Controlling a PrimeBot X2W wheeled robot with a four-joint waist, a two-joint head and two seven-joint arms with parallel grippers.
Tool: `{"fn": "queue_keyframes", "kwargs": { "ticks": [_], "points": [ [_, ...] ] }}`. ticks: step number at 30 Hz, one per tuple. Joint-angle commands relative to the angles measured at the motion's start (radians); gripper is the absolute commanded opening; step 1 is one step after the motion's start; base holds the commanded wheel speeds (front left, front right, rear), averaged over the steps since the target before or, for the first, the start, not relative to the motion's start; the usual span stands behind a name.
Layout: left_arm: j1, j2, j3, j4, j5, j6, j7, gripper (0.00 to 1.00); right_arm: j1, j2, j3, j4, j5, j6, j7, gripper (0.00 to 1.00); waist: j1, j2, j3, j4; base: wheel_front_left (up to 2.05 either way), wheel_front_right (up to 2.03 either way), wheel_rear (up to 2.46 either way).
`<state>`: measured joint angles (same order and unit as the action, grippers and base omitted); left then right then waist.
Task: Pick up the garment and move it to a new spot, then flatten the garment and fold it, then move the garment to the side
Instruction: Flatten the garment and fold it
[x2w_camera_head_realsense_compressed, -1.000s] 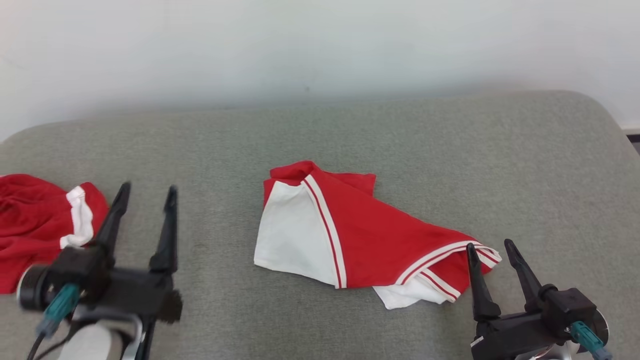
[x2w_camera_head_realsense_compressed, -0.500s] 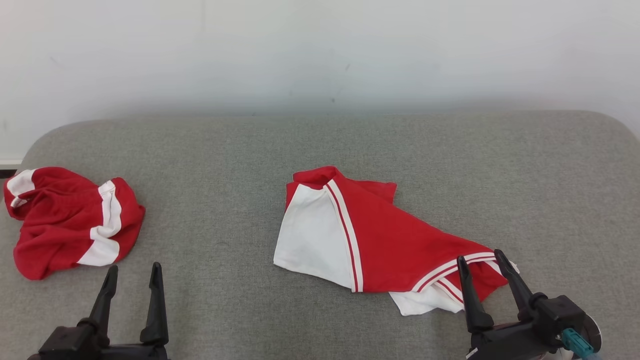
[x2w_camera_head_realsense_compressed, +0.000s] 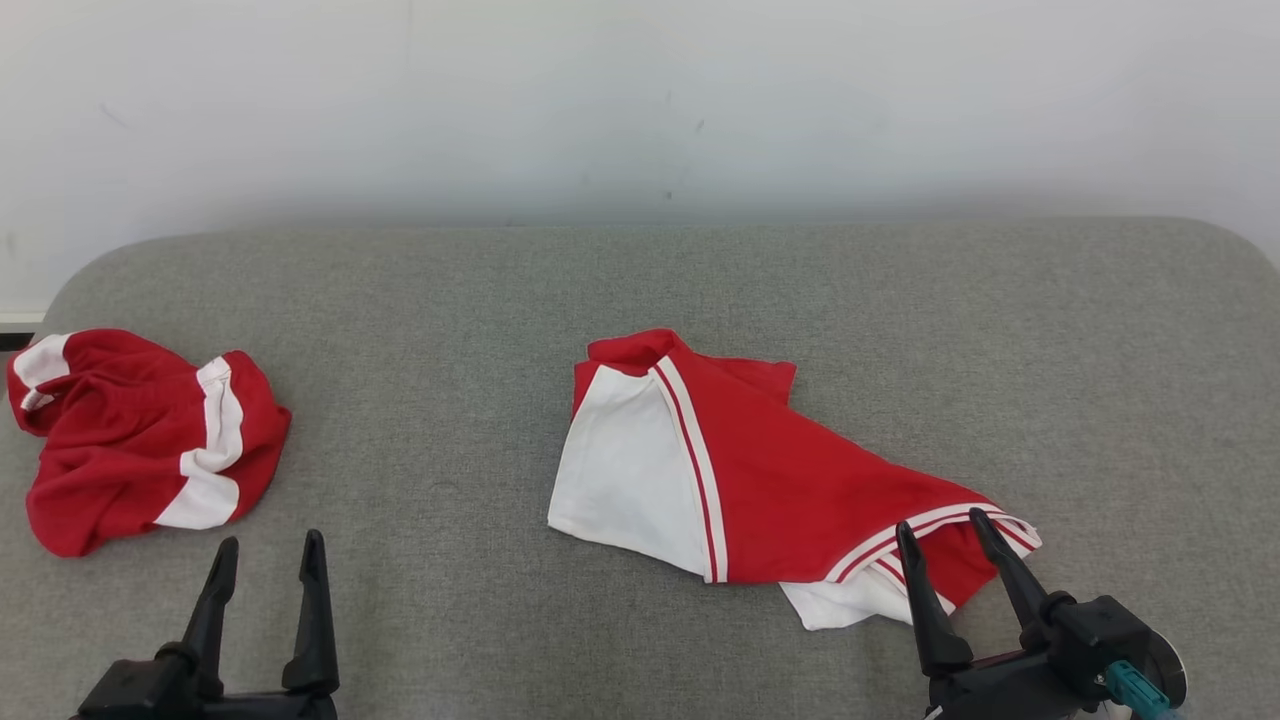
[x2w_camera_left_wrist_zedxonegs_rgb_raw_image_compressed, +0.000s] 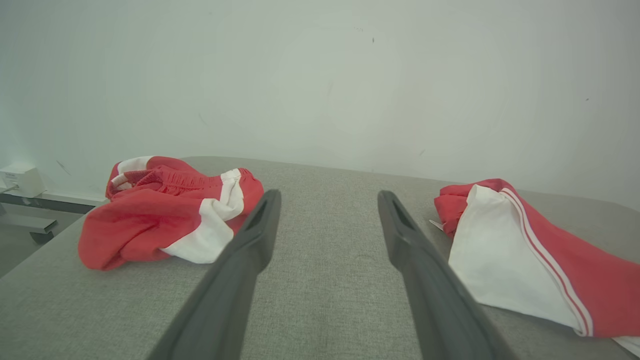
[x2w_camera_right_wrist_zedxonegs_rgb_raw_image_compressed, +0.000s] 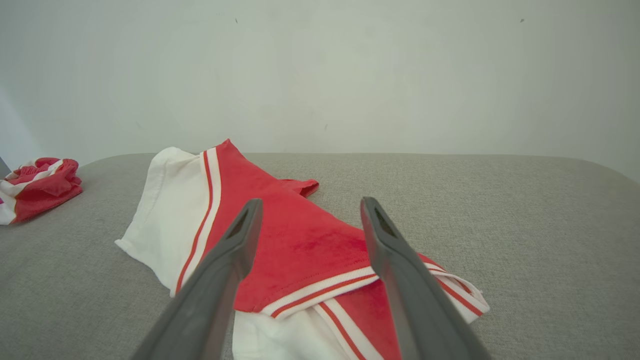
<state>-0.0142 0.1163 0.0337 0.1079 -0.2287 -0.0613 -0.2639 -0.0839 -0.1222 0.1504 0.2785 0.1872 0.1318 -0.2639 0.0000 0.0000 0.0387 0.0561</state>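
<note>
Two red-and-white garments lie on the grey surface (x2w_camera_head_realsense_compressed: 450, 300), and neither is neatly folded, so most of the task looks undone. The middle garment (x2w_camera_head_realsense_compressed: 760, 470) seems to be the one being worked on. It lies loosely doubled over, not flat, with flattening, folding and setting aside left to do. Its striped hem corner sits right at the tips of the right end effector (x2w_camera_head_realsense_compressed: 942, 522), whose fingers stand apart with nothing clamped. I cannot tell whether they touch the cloth. The left end effector (x2w_camera_head_realsense_compressed: 270, 542) is likewise spread and empty, with bare surface straight ahead of it. The middle garment lies off to its right, and the crumpled heap (x2w_camera_head_realsense_compressed: 130, 440) is just beyond it to the left.
</note>
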Motion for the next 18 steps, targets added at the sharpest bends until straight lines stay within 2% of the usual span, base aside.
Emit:
{"fn": "queue_keyframes", "kwargs": {
  "ticks": [1,9,18],
  "points": [
    [-0.004,-0.007,0.010,0.003,0.012,-0.007,-0.001,1.00,-0.004,-0.006,0.002,0.002,0.005,-0.002,-0.001,1.00,0.0000,0.0000,-0.001,-0.001,0.00,0.00,0.00],
    [-0.008,-0.032,0.041,0.016,0.038,-0.035,-0.001,1.00,-0.009,-0.015,0.029,0.008,0.005,-0.002,-0.001,1.00,0.0000,0.0000,0.000,0.004,0.00,0.00,0.00],
    [-0.029,-0.053,0.037,0.017,0.054,-0.050,-0.001,1.00,-0.093,-0.073,0.191,0.061,-0.010,-0.002,0.003,1.00,0.0000,0.0000,0.033,0.039,0.00,0.00,0.00]
  ]
}}
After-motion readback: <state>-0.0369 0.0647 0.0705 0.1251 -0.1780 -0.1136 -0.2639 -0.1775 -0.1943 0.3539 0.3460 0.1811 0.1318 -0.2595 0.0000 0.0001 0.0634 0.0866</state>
